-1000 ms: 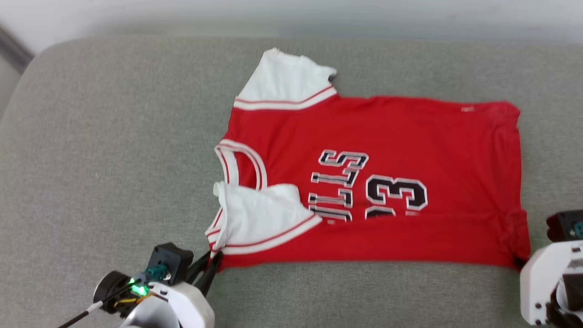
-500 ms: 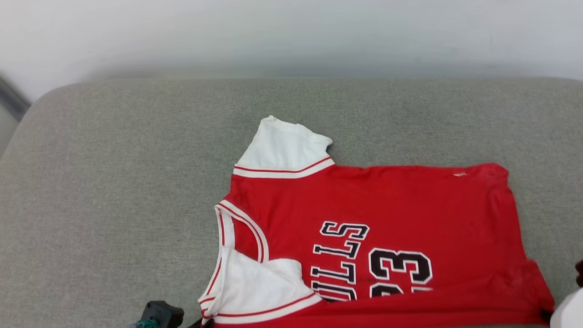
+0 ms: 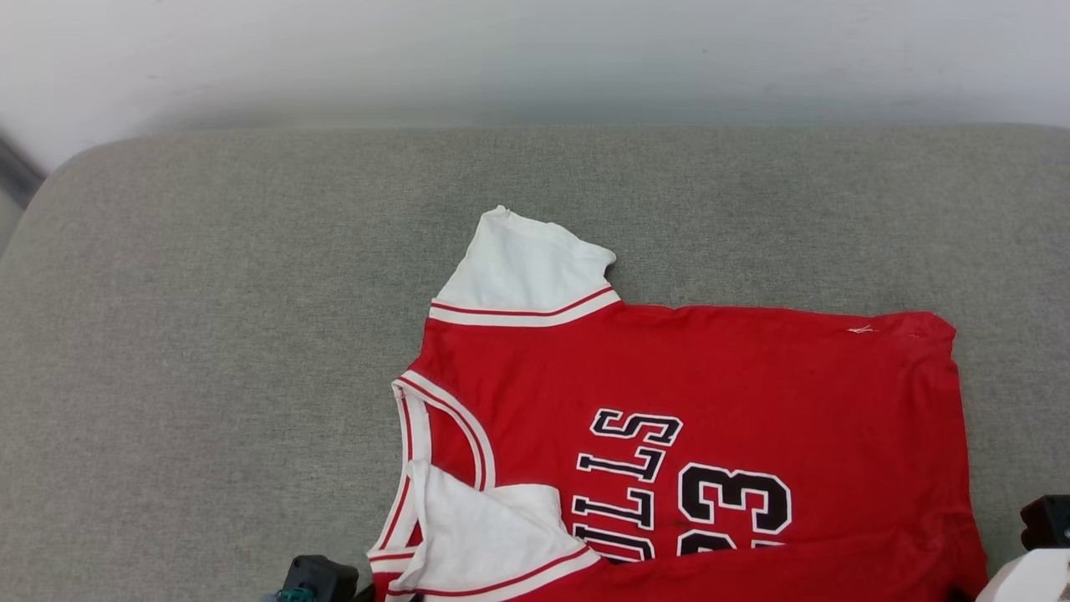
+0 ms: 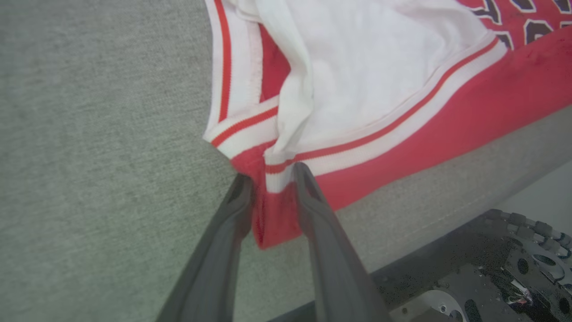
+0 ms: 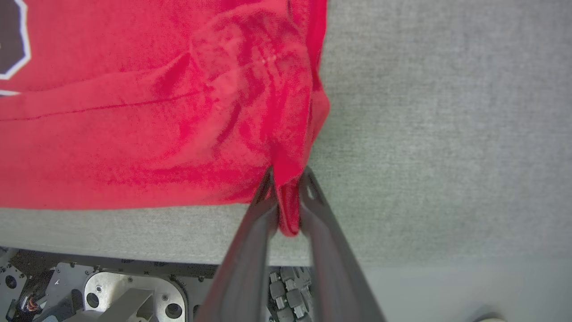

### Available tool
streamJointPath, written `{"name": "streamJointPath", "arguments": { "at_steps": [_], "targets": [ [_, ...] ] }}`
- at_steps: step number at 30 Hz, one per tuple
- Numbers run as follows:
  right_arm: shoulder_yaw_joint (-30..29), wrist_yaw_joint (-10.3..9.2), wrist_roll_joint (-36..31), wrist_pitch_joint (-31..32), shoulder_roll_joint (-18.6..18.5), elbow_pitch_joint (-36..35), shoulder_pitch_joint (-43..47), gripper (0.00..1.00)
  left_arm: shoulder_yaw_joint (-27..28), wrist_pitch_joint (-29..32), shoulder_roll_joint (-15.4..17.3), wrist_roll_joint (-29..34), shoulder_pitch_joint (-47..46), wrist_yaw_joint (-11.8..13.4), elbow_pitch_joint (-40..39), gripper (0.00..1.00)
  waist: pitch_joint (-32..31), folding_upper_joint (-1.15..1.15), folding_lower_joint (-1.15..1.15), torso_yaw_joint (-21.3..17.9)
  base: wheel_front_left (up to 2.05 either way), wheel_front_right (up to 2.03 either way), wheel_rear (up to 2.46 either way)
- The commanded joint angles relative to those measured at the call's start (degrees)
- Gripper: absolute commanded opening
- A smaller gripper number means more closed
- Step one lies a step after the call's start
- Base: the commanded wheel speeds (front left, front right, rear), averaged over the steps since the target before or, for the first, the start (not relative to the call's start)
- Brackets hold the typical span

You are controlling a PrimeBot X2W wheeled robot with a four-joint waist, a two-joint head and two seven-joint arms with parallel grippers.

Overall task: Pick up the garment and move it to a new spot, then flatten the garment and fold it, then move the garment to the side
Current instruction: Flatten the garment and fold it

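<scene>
Left hand [image 4: 272,174] has slackened around one corner of the red, white-sleeved jersey garment [image 3: 694,376]; right hand [image 5: 288,173] still pinches its hem. Fold looks laid, release beginning.

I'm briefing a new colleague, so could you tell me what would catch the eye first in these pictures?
A red basketball jersey lies spread on a grey cushion, its near white sleeve folded onto the chest. At the near edge, the left gripper straddles its shoulder corner and the right gripper pinches its hem corner.
</scene>
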Motion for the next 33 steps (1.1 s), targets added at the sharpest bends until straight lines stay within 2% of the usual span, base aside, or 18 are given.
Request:
{"name": "streamJointPath", "arguments": {
  "at_steps": [1, 8, 13, 19, 22, 27, 33],
  "targets": [
    [0.27, -0.04, 0.15, -0.43, 0.23, 0.14, -0.70, 1.00, 0.23, -0.45, -0.31, 0.03, -0.67, -0.13, 0.16, 1.00, -0.21, 0.00, 0.00, -0.04, 0.00, 0.00, 0.00],
    [0.60, -0.03, 2.35, -7.16, 0.36, -1.39, -4.10, 1.00, 3.19, -8.24, -1.46, 0.30, -1.46, 0.29, 0.43, 1.00, -2.18, 0.00, 0.00, -0.49, 0.00, 0.00, 0.00],
    [1.45, -0.04, 2.25, -14.90, -0.25, -4.52, -6.41, 1.00, 6.92, -17.61, -2.71, 1.70, -2.45, 1.31, -0.67, 1.00, -3.70, 0.00, 0.00, -0.96, 0.00, 0.00, 0.00],
    [2.48, -0.03, 1.95, -26.85, 0.84, -6.34, -8.05, 1.00, 13.27, -20.31, -6.17, 5.07, -2.27, 2.19, -5.27, 1.00, -4.32, 0.00, 0.00, -1.50, 0.00, 0.00, 0.00],
    [2.62, -0.04, 0.64, -34.14, 1.38, -6.56, -8.68, 1.00, 17.21, -20.32, -8.61, 8.40, -1.31, 1.18, -8.43, 1.00, -3.97, 0.00, 0.00, -1.74, 0.00, 0.00, 0.00],
    [3.93, -0.04, -0.18, -43.93, 3.16, -6.13, -9.34, 1.00, 22.46, -20.27, -12.43, 11.78, -0.23, -2.32, -10.69, 1.00, -2.72, 0.00, 0.00, -2.53, 0.00, 0.00, 0.00],
    [6.00, -0.03, -0.95, -48.65, 4.26, -5.18, -10.34, 1.00, 25.17, -20.28, -13.16, 15.48, -2.97, -6.51, -9.10, 1.00, 0.09, 0.00, 0.00, -4.69, 0.00, 0.00, 0.00]
  ]
}}
